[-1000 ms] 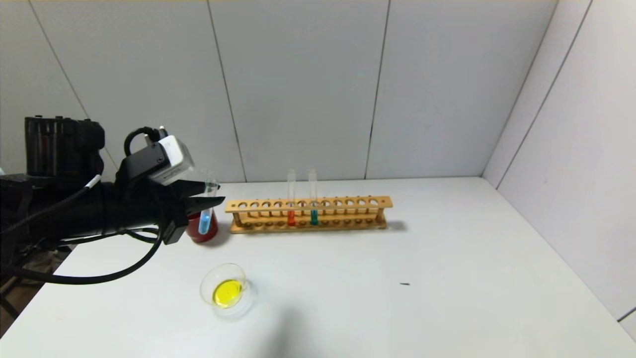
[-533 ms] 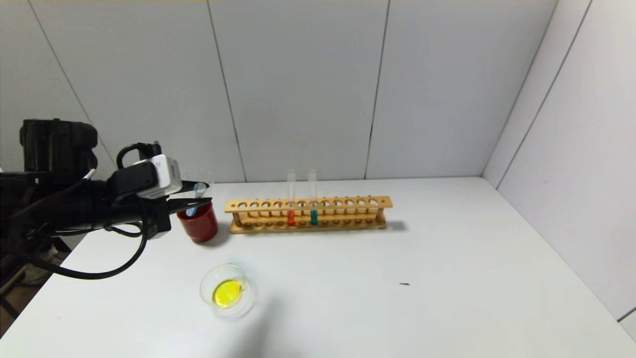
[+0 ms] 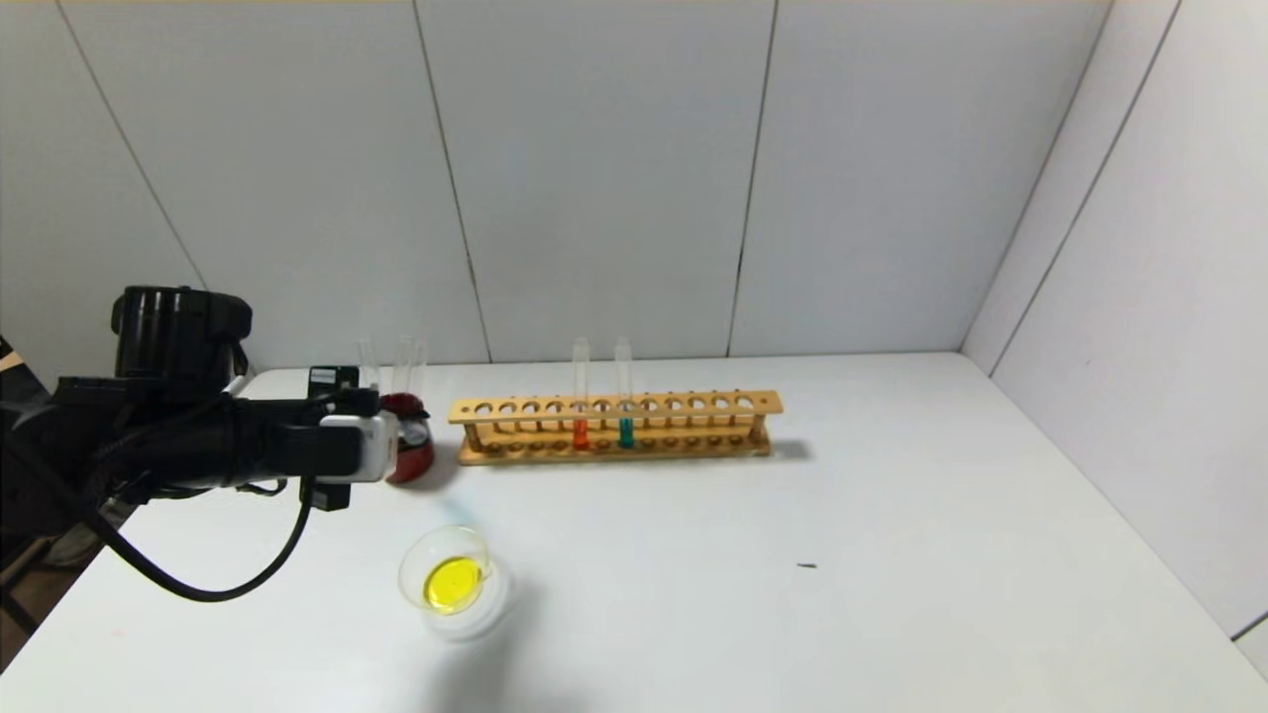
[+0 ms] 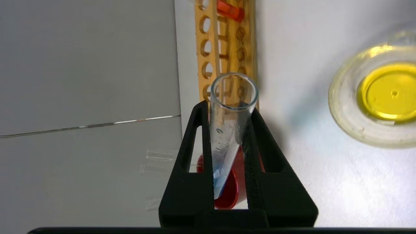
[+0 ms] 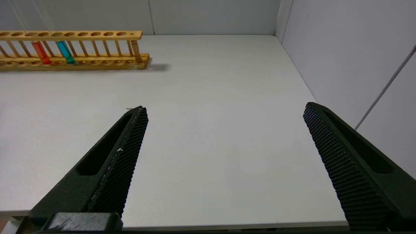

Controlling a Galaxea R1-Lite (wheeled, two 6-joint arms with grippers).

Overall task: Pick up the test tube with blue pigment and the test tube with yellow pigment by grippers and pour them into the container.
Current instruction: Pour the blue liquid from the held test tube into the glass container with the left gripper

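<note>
Head view: your left gripper (image 3: pixel 401 436) sits at the red cup (image 3: pixel 414 458), left of the rack (image 3: pixel 614 424). Left wrist: fingers (image 4: pixel 195 143) clamp the test tube with blue pigment (image 4: pixel 227 130) between them, tilted. Right wrist: right gripper (image 5: pixel 224 113) spread apart.

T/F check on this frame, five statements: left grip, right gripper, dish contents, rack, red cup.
1. The left gripper is shut on the blue tube. True.
2. The right gripper holds a tube. False: it is open and empty.
3. The glass dish holds yellow liquid. True.
4. The wooden rack holds four tubes. False: two, one orange, one teal.
5. The red cup stands right of the rack. False: it is left of it.
</note>
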